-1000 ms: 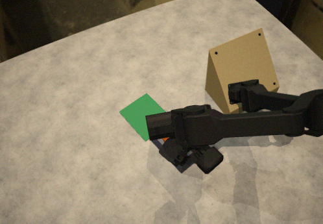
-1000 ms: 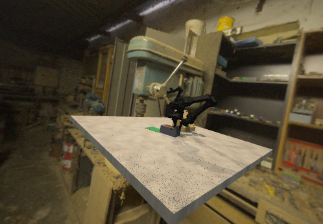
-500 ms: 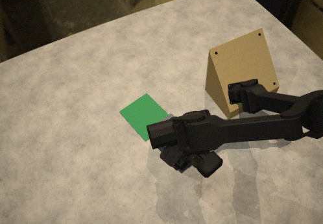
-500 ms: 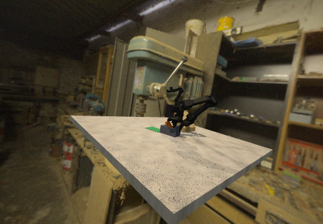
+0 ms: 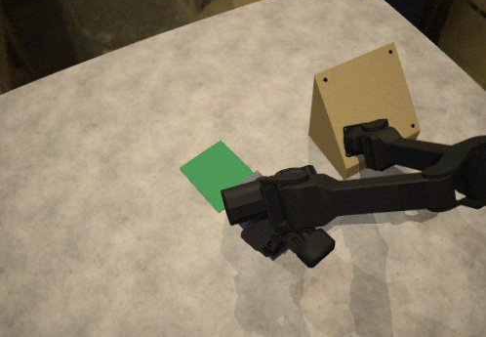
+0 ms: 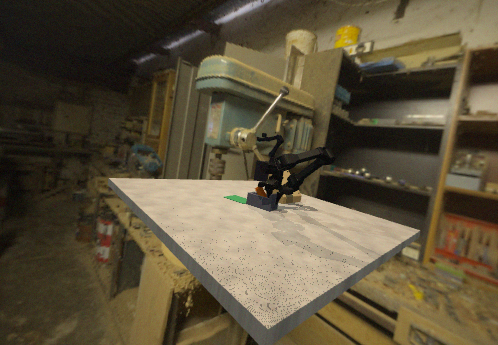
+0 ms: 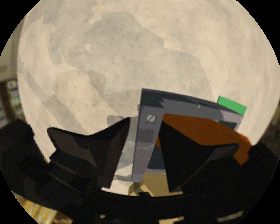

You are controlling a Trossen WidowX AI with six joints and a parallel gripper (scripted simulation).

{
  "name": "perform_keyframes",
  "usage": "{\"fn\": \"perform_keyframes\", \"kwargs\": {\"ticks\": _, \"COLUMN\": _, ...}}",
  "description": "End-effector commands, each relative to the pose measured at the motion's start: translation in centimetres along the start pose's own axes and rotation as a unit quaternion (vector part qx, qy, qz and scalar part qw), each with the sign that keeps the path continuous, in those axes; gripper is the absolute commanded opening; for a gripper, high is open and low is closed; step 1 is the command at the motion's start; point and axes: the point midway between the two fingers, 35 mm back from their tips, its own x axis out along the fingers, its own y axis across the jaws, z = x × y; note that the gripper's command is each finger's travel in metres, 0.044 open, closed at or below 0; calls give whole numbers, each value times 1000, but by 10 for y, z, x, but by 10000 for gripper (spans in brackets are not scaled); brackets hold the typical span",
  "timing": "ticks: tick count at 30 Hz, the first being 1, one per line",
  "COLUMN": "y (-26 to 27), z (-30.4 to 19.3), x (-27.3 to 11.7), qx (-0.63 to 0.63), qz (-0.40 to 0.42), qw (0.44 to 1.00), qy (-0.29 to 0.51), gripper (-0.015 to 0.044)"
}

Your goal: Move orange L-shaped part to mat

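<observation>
The orange part (image 7: 201,129) (image 6: 260,191) sits tilted in the grey tray (image 7: 146,132) (image 6: 260,200). Its end toward the green mat stands up above the tray rim, and its other end is low in the pocket, hidden behind a finger. My gripper (image 7: 144,121) is partly open with nothing between the fingers. The right finger in the wrist view overlaps the low end of the part, and the left finger is outside the tray wall. Contact is not plainly visible. The green mat (image 5: 215,167) (image 6: 236,199) (image 7: 232,105) lies flat beside the tray. In the top view the arm hides the part.
A tan wedge-shaped block (image 5: 366,89) (image 6: 292,198) stands behind the tray, by the arm's base. The black arm (image 5: 385,195) reaches over the tray and covers the mat's near corner in the top view.
</observation>
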Motion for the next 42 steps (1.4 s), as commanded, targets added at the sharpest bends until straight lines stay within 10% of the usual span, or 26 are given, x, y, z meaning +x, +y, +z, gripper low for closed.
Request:
{"fn": "perform_keyframes", "kwargs": {"ticks": 1, "y": 0, "z": 0, "x": 0, "qx": 0, "qz": 0, "qw": 1000, "qy": 0, "gripper": 180}}
{"fn": "perform_keyframes", "kwargs": {"ticks": 16, "y": 10, "z": -2, "x": -14, "qx": 5, "qz": -1, "qw": 1000, "qy": 2, "gripper": 180}}
{"fn": "perform_keyframes", "kwargs": {"ticks": 26, "y": -2, "z": -1, "x": -106, "qx": 6, "qz": -3, "qw": 1000, "qy": 4, "gripper": 180}}
{"fn": "perform_keyframes", "kwargs": {"ticks": 42, "y": -2, "z": -1, "x": -105, "qx": 10, "qz": -4, "qw": 1000, "qy": -2, "gripper": 180}}
